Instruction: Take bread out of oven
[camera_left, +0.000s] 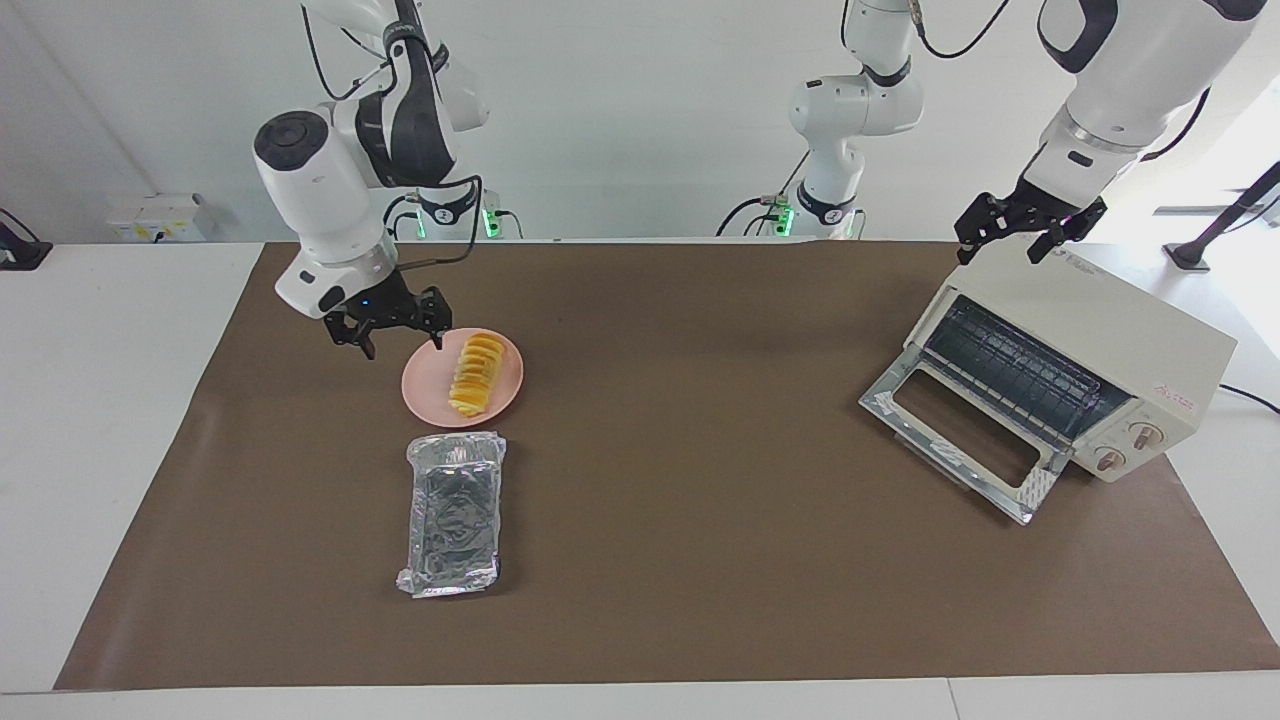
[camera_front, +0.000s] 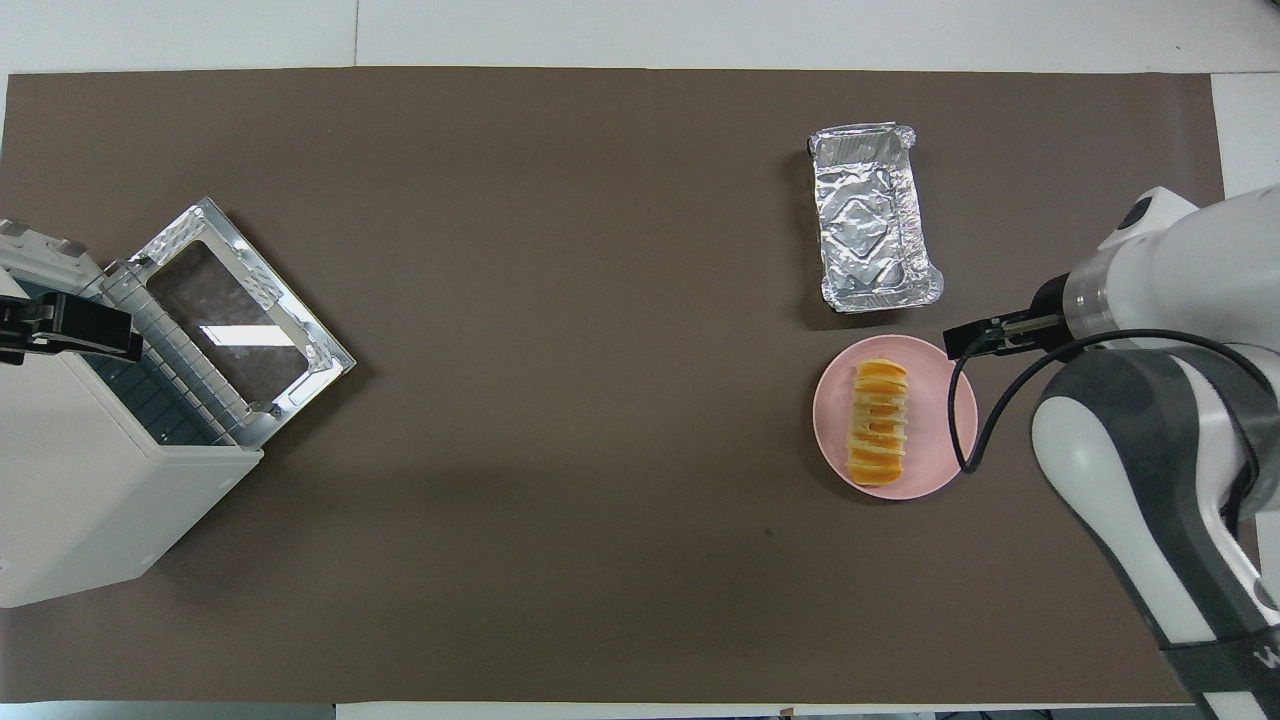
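Found the ridged golden-yellow bread (camera_left: 476, 374) lying on the round pink plate (camera_left: 420, 392) left of frame centre, out of the cream-white toaster oven (camera_left: 1100, 330) (door down), right gripper (camera_left: 396, 328) spread empty beside it, presumably after release, left gripper (camera_left: 1030, 228) open over the oven top.

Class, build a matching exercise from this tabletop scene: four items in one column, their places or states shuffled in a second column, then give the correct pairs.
Items:
1. bread
2. oven door
3. foil tray
4. left gripper

States:
A. lies empty, farther from the robots than the plate
B. folded down open
C. over the oven's top
D. on the pink plate

Pairs: 1-D, 2-B, 3-A, 4-C
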